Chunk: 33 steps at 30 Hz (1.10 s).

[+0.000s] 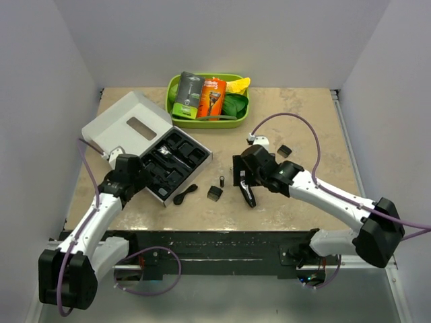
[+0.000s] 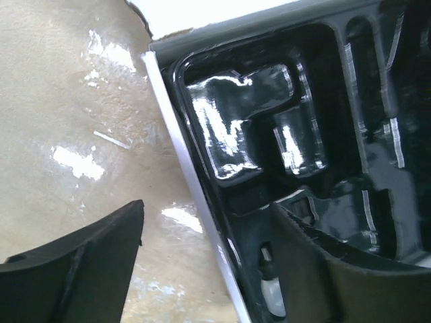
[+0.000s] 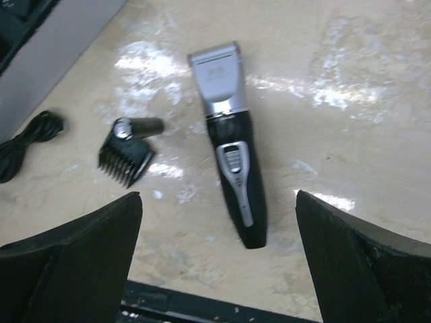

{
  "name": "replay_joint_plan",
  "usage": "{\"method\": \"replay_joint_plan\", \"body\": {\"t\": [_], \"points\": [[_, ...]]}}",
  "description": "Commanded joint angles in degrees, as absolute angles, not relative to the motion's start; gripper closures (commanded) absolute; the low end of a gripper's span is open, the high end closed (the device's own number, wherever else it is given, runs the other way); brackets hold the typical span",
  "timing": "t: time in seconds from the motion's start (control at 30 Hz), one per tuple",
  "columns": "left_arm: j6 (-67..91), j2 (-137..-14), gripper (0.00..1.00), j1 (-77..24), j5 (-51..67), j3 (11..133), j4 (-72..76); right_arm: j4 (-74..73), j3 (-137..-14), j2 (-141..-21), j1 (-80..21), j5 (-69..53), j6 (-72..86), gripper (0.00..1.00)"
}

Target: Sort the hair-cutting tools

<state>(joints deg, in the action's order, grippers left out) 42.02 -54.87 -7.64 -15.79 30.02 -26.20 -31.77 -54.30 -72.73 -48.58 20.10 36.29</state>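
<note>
The black hair clipper (image 1: 249,195) with a silver blade head lies on the table in front of the right gripper (image 1: 244,180); in the right wrist view the clipper (image 3: 229,168) lies between and beyond the spread fingers of this open, empty gripper (image 3: 219,202). The small black guide comb (image 1: 215,194) lies to its left, and it also shows in the right wrist view (image 3: 126,161). A small black piece (image 1: 285,151) lies behind the right arm. My left gripper (image 1: 138,173) is open and empty, straddling the box's near wall (image 2: 180,168).
The open white box (image 1: 128,124) holds a black moulded insert (image 2: 269,134). A black cable (image 1: 185,195) and a small black cylinder (image 1: 221,180) lie by the comb. A green tray (image 1: 240,121) at the back holds the razor packages (image 1: 201,95).
</note>
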Motion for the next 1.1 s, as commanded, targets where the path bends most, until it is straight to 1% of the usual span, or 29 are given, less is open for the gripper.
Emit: {"method": "replay_joint_plan", "body": {"t": [0.0, 0.03, 0.13, 0.27, 0.4, 0.6, 0.73, 0.83, 0.97, 1.0, 1.07], "points": [[40.6, -52.0, 0.17, -8.0, -15.9, 36.1, -30.4, -27.3, -54.1, -73.3, -44.7, 14.1, 29.8, 0.02], [40.2, -51.2, 0.14, -7.9, -15.9, 36.9, -30.9, -27.2, -54.1, -74.0, -44.1, 13.1, 28.1, 0.02], [38.9, -49.2, 0.11, -7.9, -14.2, 39.7, -32.3, -26.5, -54.7, -76.3, -42.7, 11.0, 25.2, 0.01], [36.7, -47.6, 0.10, -8.0, -10.7, 43.0, -33.7, -25.9, -55.0, -79.4, -41.7, 7.2, 20.7, 0.02], [34.9, -45.5, 0.10, -7.9, -6.6, 45.1, -35.1, -26.3, -55.1, -82.5, -41.7, 7.6, 18.1, 0.04], [32.8, -40.6, 0.10, -8.0, -3.2, 44.5, -35.2, -24.2, -56.9, -87.0, -41.7, 6.5, 15.4, 0.07], [32.1, -40.4, 0.10, -8.0, -0.8, 43.9, -35.1, -23.8, -57.7, -89.9, -41.7, 7.2, 13.6, 0.09], [31.5, -41.0, 0.10, -8.0, 2.5, 43.6, -34.1, -22.7, -57.4, -91.6, -41.6, 7.9, 13.0, 0.14], [30.1, -42.4, 0.10, -8.0, 3.6, 43.8, -33.9, -22.0, -57.3, -94.3, -41.1, 8.3, 13.0, 0.24], [29.7, -42.5, 0.10, -7.9, 3.7, 43.8, -33.9, -21.8, -57.3, -94.7, -41.0, 8.3, 13.0, 0.31], [29.4, -42.5, 0.10, -8.0, 3.7, 43.6, -33.5, -21.3, -57.1, -95.0, -40.9, 8.6, 13.1, 0.42]]}}
